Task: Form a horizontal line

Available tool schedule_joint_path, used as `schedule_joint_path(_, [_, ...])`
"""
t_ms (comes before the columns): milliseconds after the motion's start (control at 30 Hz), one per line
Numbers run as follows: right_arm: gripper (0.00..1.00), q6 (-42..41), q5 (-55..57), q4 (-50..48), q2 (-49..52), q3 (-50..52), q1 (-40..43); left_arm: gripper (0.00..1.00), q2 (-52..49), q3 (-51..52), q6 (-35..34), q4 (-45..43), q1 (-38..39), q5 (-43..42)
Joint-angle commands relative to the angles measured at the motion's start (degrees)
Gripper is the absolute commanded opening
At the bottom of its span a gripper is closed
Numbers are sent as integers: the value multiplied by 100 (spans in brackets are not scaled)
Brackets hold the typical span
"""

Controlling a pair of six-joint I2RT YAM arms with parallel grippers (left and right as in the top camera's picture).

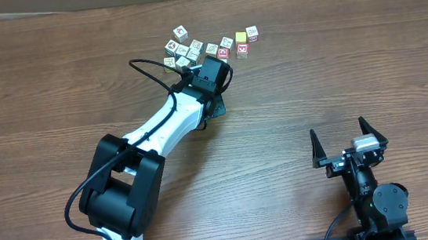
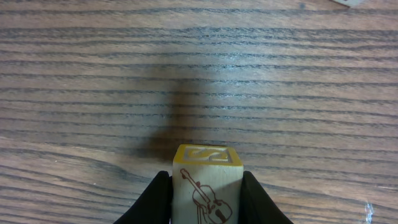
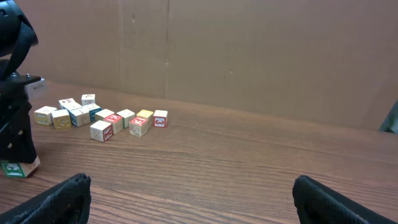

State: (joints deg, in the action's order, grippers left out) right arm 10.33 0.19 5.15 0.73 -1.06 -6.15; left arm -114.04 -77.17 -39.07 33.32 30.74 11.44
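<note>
My left gripper (image 2: 207,186) is shut on a small wooden cube (image 2: 207,163) with a yellow-framed top and a brown violin on its side, held just over the table. From overhead, that gripper (image 1: 210,76) hangs just below the cube group and hides the held cube. At the group's right end, a white-green cube (image 1: 226,42), a pale yellow cube (image 1: 241,36) and a red-faced cube (image 1: 252,32) lie in a rough horizontal line; I cannot tell whether they touch. My right gripper (image 1: 343,140) stands wide open and empty at the near right.
Several loose picture cubes (image 1: 184,50) cluster at the far middle of the wooden table (image 1: 350,59), with two red-faced ones (image 1: 224,53) just under the row. In the right wrist view a cube with a green face (image 3: 17,167) sits at the foot of the left arm (image 1: 160,133).
</note>
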Motion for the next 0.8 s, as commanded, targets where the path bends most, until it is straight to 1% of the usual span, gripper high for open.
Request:
schedule_joint_path(0, [100,7,-33,-33,-57,61,-22,10,-61,20,-55,-17,9,118])
schedule_joint_path(167, [100,7,-33,-33,-57,61,-22,12,-61,20,186,-17,9,120])
schedule_joint_path(367, [100,4,-31,-33,-57,61,-22,12,-61,20,186,-15,9,127])
schedule_joint_path(500, [100,7,-33,-33,-57,61,-22,7,-61,20,179,-17,9,195])
schedule_joint_path(767, [100,7,-33,-33,-57,61,-22,6,-61,20,177,-17,9,254])
